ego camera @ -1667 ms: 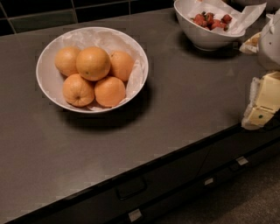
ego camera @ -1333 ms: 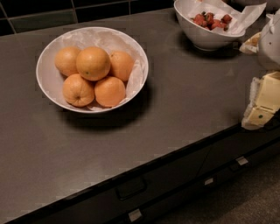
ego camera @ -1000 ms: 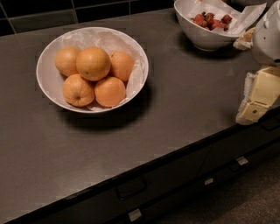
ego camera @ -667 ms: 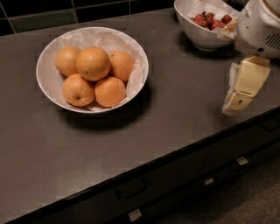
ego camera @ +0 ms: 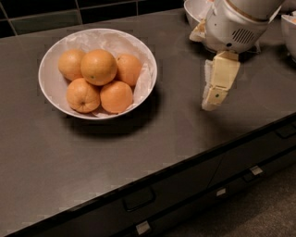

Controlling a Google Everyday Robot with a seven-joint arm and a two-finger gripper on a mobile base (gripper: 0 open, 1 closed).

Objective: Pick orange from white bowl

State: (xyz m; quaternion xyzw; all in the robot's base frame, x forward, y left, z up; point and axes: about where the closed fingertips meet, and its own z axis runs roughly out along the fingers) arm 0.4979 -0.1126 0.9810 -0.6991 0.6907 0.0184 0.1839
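A: Starting at the gripper (ego camera: 210,104), can its grip be read?

B: It is spread open, and no fruit is seen in it. It is hung pointing downward over the dark counter (ego camera: 185,139), to the right of the white bowl (ego camera: 44,60) and well apart from it.

A: Where is the orange found?

B: The orange (ego camera: 98,67) is perched on top of the pile inside the white bowl, propped on the four smaller ones. Raised and uncovered like that, it is judged the easiest to be taken from above.

A: Why is the gripper kept clear of the counter?

B: Probably so that the white bowl's rim can be cleared on the way across.

A: What is changed from a moment earlier?

B: The gripper has been carried nearer the white bowl. The arm housing (ego camera: 231,23) has been brought further in, so the berry bowl (ego camera: 190,11), behind and to the right of the white bowl, is now mostly covered. The white bowl and its fruit are unmoved.
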